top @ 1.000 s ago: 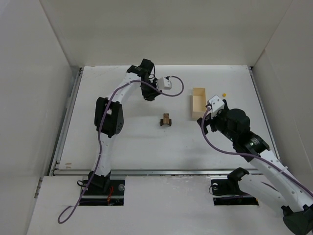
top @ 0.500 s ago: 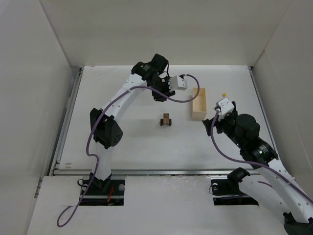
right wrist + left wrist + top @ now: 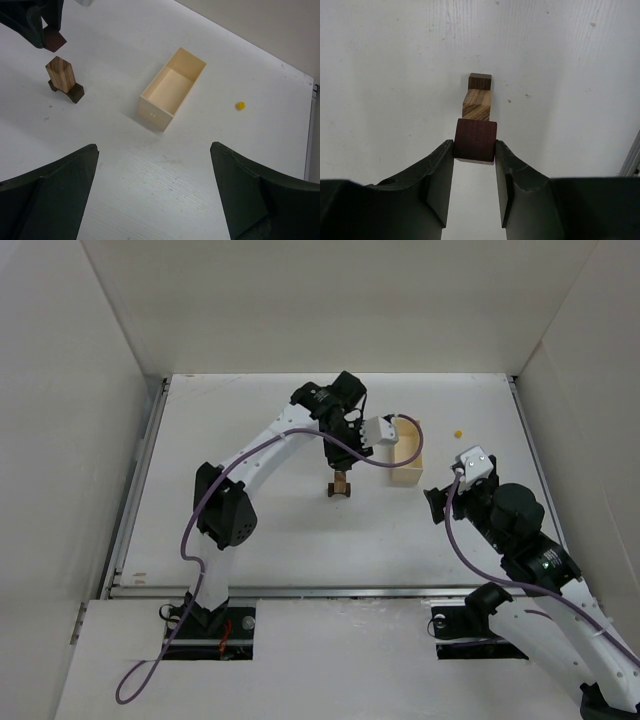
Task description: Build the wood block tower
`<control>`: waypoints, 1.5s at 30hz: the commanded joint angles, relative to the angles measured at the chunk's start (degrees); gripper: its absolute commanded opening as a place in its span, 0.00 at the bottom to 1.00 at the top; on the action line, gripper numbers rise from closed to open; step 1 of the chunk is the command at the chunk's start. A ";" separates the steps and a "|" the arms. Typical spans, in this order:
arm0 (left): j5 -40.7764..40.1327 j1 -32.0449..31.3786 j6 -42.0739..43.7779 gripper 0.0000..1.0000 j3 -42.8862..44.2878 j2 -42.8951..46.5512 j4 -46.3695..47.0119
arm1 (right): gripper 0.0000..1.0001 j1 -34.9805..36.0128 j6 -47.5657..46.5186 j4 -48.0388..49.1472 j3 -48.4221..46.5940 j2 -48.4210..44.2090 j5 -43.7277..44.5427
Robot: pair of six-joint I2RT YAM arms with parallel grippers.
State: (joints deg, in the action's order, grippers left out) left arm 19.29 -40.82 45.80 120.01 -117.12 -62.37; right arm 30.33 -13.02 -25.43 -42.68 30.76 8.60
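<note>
The wood block tower (image 3: pixel 340 484) stands mid-table: a light brown upright block (image 3: pixel 61 74) on small dark pieces (image 3: pixel 75 93). My left gripper (image 3: pixel 345 456) is shut on a dark reddish-brown block (image 3: pixel 475 140) and holds it just above and beside the tower's light block (image 3: pixel 478 103). The held block also shows in the right wrist view (image 3: pixel 53 39), above and to the upper left of the tower, not touching it. My right gripper (image 3: pixel 437 503) is open and empty (image 3: pixel 155 200), to the right of the tower and nearer than the box.
A pale cream open box (image 3: pixel 406 453) lies just right of the left gripper and shows empty in the right wrist view (image 3: pixel 173 90). A tiny yellow bead (image 3: pixel 458 430) lies behind and right of it. White walls enclose the table on three sides.
My left arm has swung from the back of the table to the right and forward, bringing its gripper over the tower. My right arm has shifted a little to the right.
</note>
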 commanded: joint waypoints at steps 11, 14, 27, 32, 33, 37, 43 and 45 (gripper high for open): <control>-2.93 -1.02 -4.76 0.00 -6.45 2.25 4.97 | 0.99 -0.36 1.15 0.73 0.84 -0.79 1.68; -3.46 -1.54 -4.76 0.00 -7.07 2.25 5.59 | 0.99 -0.36 1.15 0.73 1.36 -1.32 1.68; -5.83 -1.55 -4.23 0.00 -10.05 1.72 7.79 | 0.99 -0.36 1.15 1.26 1.37 -1.32 1.68; -6.46 -1.55 -3.70 0.00 -10.05 1.72 8.32 | 0.99 -0.36 1.15 1.26 1.37 -1.32 1.16; -6.46 -1.55 -3.70 0.00 -10.05 1.72 8.84 | 0.99 -0.36 1.15 1.26 1.37 -1.32 1.16; -6.46 -2.07 -3.70 0.00 -10.58 1.19 9.37 | 0.99 -0.36 1.15 1.26 1.37 -1.32 1.16; -5.84 -2.07 -3.70 0.00 -11.20 1.19 9.37 | 0.99 -0.36 1.15 1.26 1.37 -1.32 1.16; -6.36 -2.07 -3.70 0.00 -11.72 1.19 9.37 | 0.99 -0.36 1.15 1.26 1.37 -1.32 1.16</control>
State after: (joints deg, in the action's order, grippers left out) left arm 13.02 -42.68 41.85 109.06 -117.14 -52.75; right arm 30.33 -12.60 -25.91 -41.41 29.95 9.28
